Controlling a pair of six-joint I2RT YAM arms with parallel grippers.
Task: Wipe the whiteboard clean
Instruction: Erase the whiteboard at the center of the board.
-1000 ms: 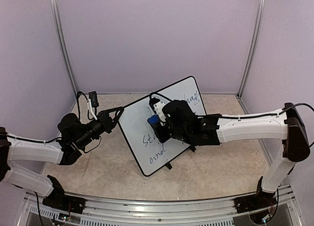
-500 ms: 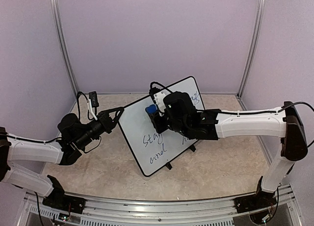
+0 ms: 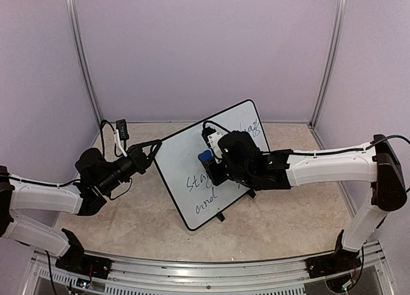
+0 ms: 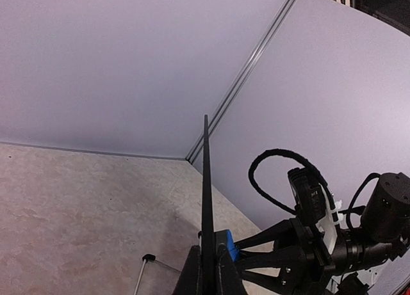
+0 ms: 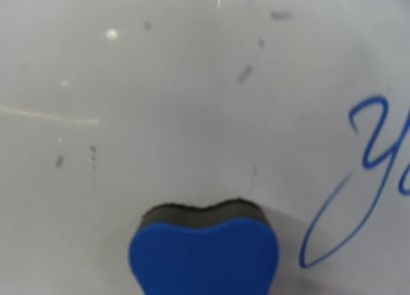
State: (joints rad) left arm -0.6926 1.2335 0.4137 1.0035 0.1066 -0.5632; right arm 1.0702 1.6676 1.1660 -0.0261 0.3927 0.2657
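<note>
The whiteboard (image 3: 181,159) stands tilted on the table, its face bearing blue handwriting (image 3: 204,191) low and at the upper right. My left gripper (image 3: 155,146) is shut on its left edge. In the left wrist view the board shows edge-on as a thin black line (image 4: 206,180) running up from the left gripper (image 4: 209,272). My right gripper (image 3: 209,160) is shut on a blue eraser (image 3: 204,157) with a dark felt side, pressed flat against the board's upper middle. In the right wrist view the eraser (image 5: 204,256) rests on wiped white surface (image 5: 160,84), with faint smudges above it and blue strokes (image 5: 368,160) to its right.
The board's small black stand feet (image 3: 220,215) rest on the beige tabletop (image 3: 282,218). Lilac walls with metal corner posts (image 3: 83,58) close in the back and sides. The right arm (image 3: 320,167) stretches across from the right.
The right gripper carried the eraser up toward the board's top-left edge, then back down and slightly right. The left gripper and the board have not moved.
</note>
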